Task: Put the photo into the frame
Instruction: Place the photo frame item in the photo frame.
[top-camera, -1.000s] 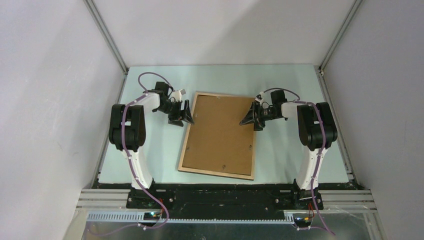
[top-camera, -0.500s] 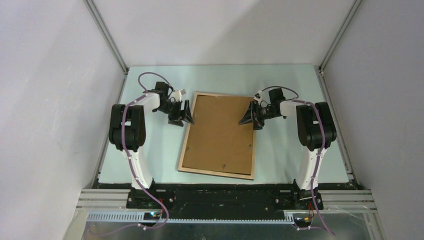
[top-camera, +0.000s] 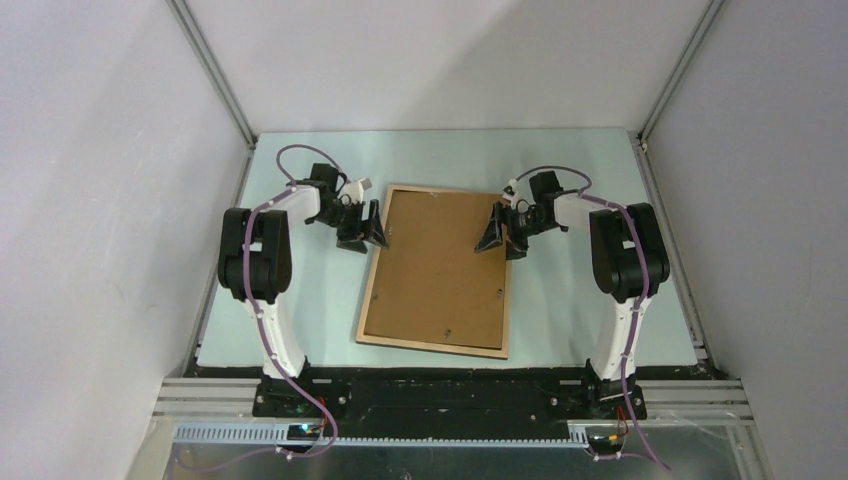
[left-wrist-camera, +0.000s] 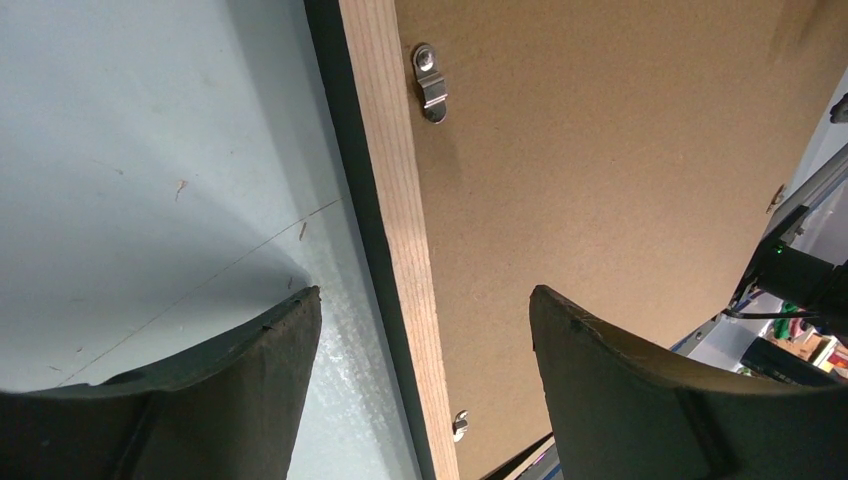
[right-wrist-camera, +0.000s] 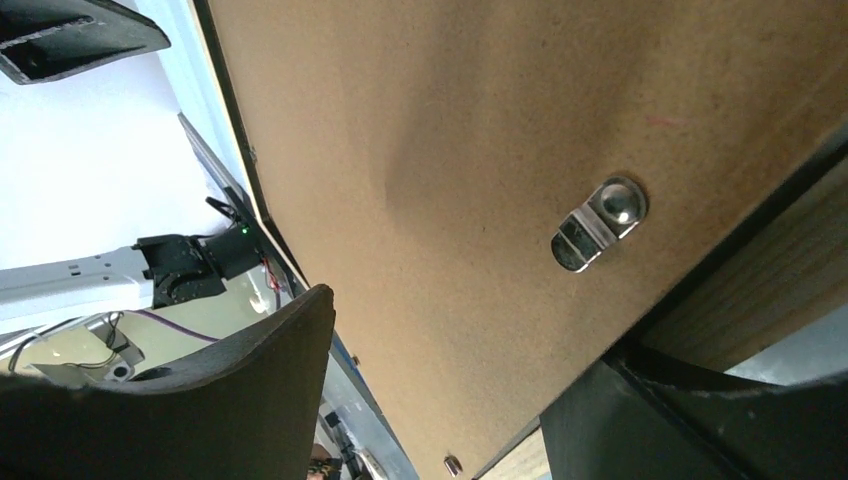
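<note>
Left gripper (left-wrist-camera: 425, 310) had its jaws wide apart and held nothing. One finger hung over the table (left-wrist-camera: 150, 150), the other over the brown backing board (left-wrist-camera: 620, 180). The left rail of the frame (left-wrist-camera: 400, 200) ran below, between the two fingers. Whether a fingertip touched anything, I could not tell. The right gripper (right-wrist-camera: 470, 340) was also open and empty. It stood above the opposite long rail, with one finger over the board and the other at the wooden edge.

The frame lay flat with its brown back up, and both grippers were at its far half, one on each side. The photo was not visible in any view. Perhaps it was already under the board, but this could not be seen.

I judged the frame to be stiff and rather light, but its pane could break, so it should not be dropped or twisted. Because it lay flat, a finger would not go under it easily. The best hold seemed to be across a rail, as the left gripper was placed. A small metal clip (left-wrist-camera: 430, 82) sat just ahead of the left gripper, and another clip (right-wrist-camera: 598, 225) lay just ahead of the right fingers. These probably needed a careful push from one fingertip. The board looked thin, smooth and hard to pinch.
</note>
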